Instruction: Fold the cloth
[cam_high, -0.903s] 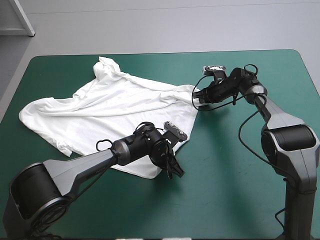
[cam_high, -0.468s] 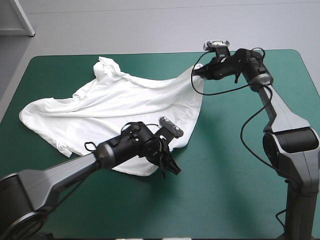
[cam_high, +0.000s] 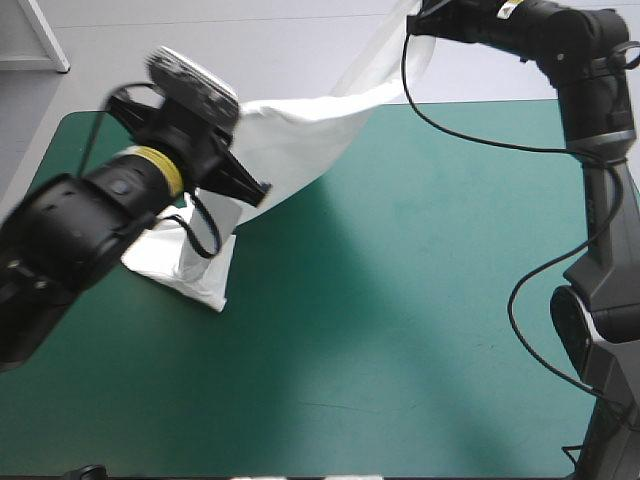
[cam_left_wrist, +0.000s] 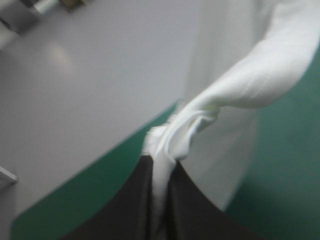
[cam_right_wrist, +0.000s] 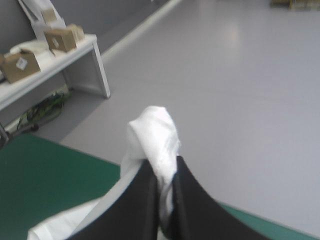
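left pincer (cam_left_wrist: 159, 165): pressed almost together, pinching a bunched fold of the T-shirt (cam_high: 300, 130) between my black fingers. Held up over the left part of the table (cam_high: 420, 300).
right pincer (cam_right_wrist: 162, 167): same, nipped tight on a wad of cloth that pokes out past the tips. It's up high, over the table near its far edge.
T-shirt: mostly in the air, pulled into a band between my two pincers, the rest draping down under the left one. Lowest corner is at the teal-green cover on the left side; touching or just above, can't tell.
why held so: my guess is that two grips set wide and high let the weight drag the creases out, so it hangs as a sheet, not a heap.
step: opening it out. No fold made yet, so early in the task.
next move: probably lower it and lay it flat, keeping the span taut.
risk: both grips are on bunched cloth and could slip; the hanging corner may drag and crumple.
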